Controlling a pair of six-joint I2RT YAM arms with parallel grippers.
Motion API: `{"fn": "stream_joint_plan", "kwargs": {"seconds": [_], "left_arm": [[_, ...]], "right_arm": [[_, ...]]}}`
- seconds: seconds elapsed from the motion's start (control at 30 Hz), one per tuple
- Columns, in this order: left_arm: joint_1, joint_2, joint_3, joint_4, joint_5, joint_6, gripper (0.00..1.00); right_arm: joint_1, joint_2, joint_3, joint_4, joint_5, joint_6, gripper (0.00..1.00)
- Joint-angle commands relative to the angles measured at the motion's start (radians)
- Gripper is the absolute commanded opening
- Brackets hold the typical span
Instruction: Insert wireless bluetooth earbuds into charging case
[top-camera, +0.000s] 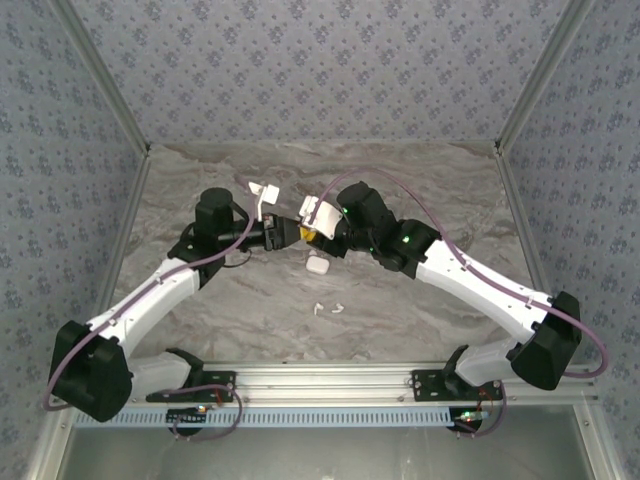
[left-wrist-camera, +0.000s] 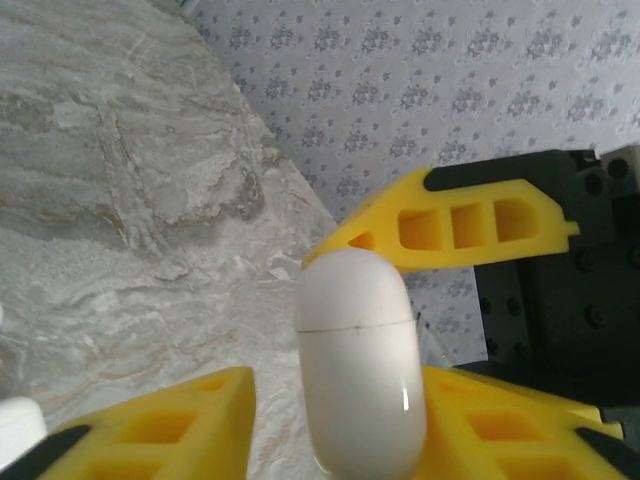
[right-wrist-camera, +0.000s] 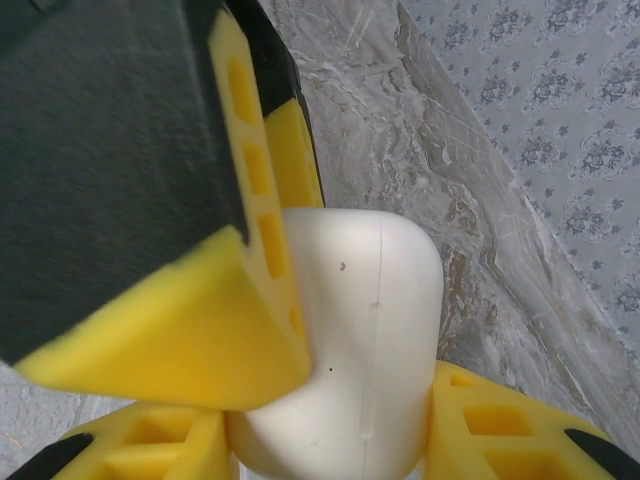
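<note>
Nearest, on the open bench (top-camera: 400, 335) in front of the arm bases, lie two small white earbuds (top-camera: 321, 308), close beside each other and well apart from both claws. They are too small to tell which way they face. Neither is in a case, so the insertion itself is not yet done.

Beyond them a second case (top-camera: 317, 264) rests closed on the bench, just below the meeting point of the two arms.

At that meeting point the right claw (right-wrist-camera: 330, 400) holds the charging case (right-wrist-camera: 370, 300) clear of the bench, a yellow finger against either side of its lower body. I judge this is to hand the other arm the case, whose lid seam looks shut. The left claw (left-wrist-camera: 335, 390) stands narrow around the case's other end, one finger in front and one behind. The left wrist view shows a sliver of bench between one finger and the shell, so I cannot tell whether it has a grip.

Farthest, behind the left claw, is that claw's own white camera mount.

Count: two earbuds, two cases, two claws.
</note>
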Motion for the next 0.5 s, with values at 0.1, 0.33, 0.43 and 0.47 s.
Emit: {"fn": "stream_joint_plan", "kwargs": {"seconds": [0.1, 0.33, 0.43, 0.47], "left_arm": [[-0.012, 0.006, 0.049, 0.036, 0.021, 0.019, 0.24], [-0.019, -0.085, 0.009, 0.011, -0.155, 0.098, 0.12], [-0.037, -0.129, -0.036, 0.063, -0.230, 0.139, 0.06], [-0.046, -0.138, -0.049, 0.086, -0.241, 0.154, 0.06]], "right_arm": [[-0.013, -0.010, 0.042, -0.013, -0.019, 0.002, 0.40], [-0.138, -0.134, -0.025, 0.051, -0.281, 0.153, 0.77], [-0.238, -0.213, -0.120, 0.161, -0.447, 0.272, 0.93], [-0.269, -0.231, -0.137, 0.194, -0.489, 0.314, 0.96]]}}
